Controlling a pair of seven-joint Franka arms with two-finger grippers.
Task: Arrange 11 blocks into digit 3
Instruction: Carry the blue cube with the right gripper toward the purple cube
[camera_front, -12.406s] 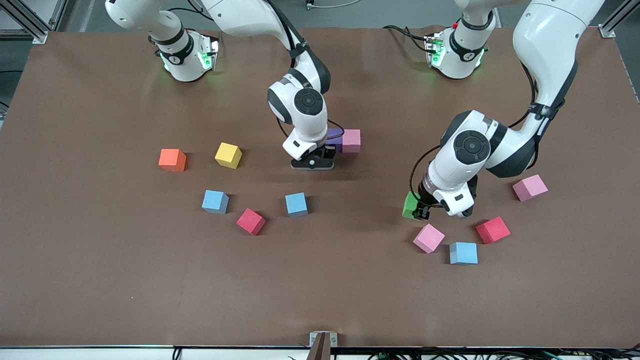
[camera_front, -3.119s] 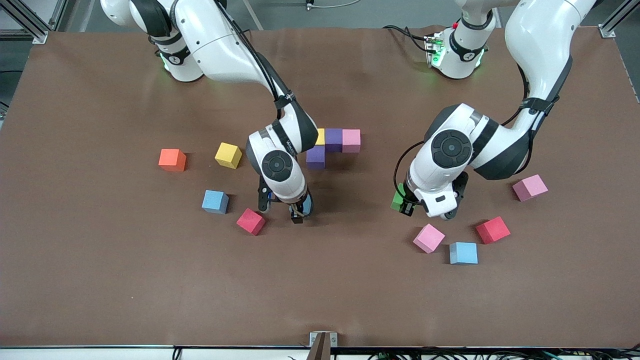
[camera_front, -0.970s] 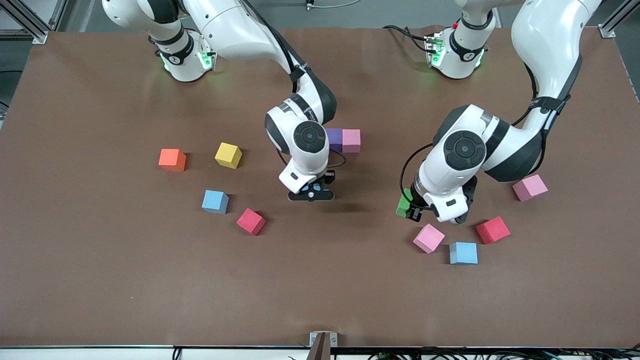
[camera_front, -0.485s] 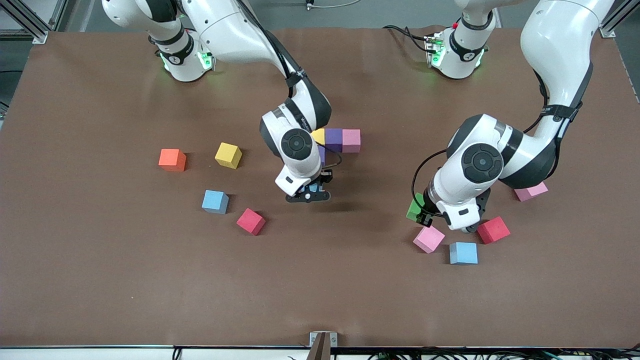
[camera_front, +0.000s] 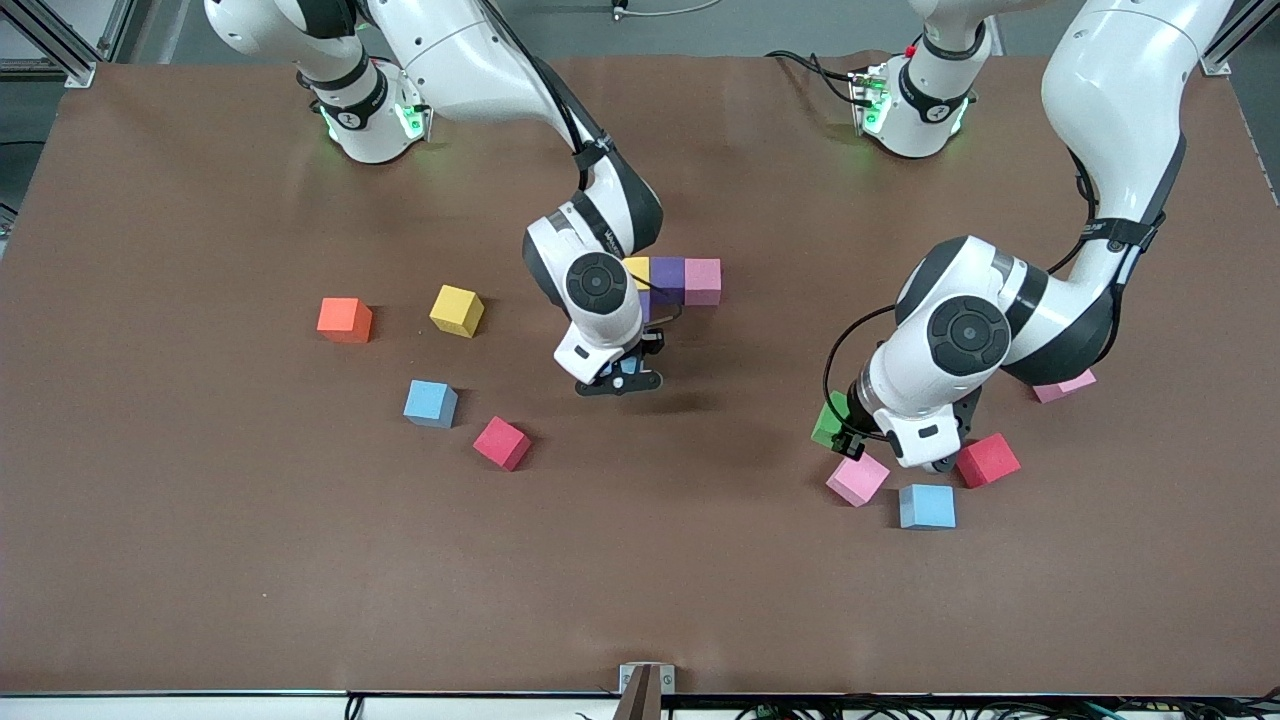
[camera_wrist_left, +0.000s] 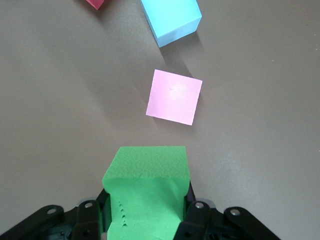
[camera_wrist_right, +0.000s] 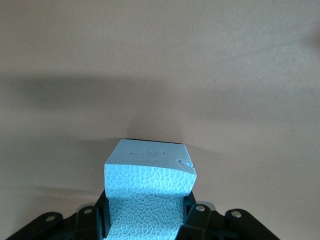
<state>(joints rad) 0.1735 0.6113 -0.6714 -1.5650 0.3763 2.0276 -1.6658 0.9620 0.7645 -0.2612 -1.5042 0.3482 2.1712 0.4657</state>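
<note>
Surface (camera_front: 200, 560): brown, matte, carries loose foam cubes and a partly built figure.

Right gripper (camera_front: 620, 381): in the air over bare surface just on the camera side of the figure; jaws clamped on a light blue cube (camera_wrist_right: 149, 185), which fills the gap between them in the right wrist view.

Left gripper (camera_front: 848, 432): toward the left arm's end of the surface, over the cluster of loose cubes; jaws clamped on the green cube (camera_wrist_left: 145, 192), its edge visible at the fingers in the front view.

Figure: a row of yellow cube (camera_front: 637, 272), purple cube (camera_front: 667, 279) and pink cube (camera_front: 702, 281), touching side by side near the surface's middle. A second purple cube (camera_front: 645, 306) sits under the yellow one, nearer the camera, mostly hidden by the right arm's wrist.

Loose cubes, right arm's end: orange cube (camera_front: 344, 320), second yellow cube (camera_front: 456, 310), blue cube (camera_front: 431, 403), red cube (camera_front: 501, 443).

Loose cubes, left arm's end: pink one (camera_front: 857, 479) right under the held green cube, another blue one (camera_front: 926, 506) just beside it and nearer the camera, second red cube (camera_front: 988, 460), and a third pink cube (camera_front: 1064, 385), partly covered by the left arm.
</note>
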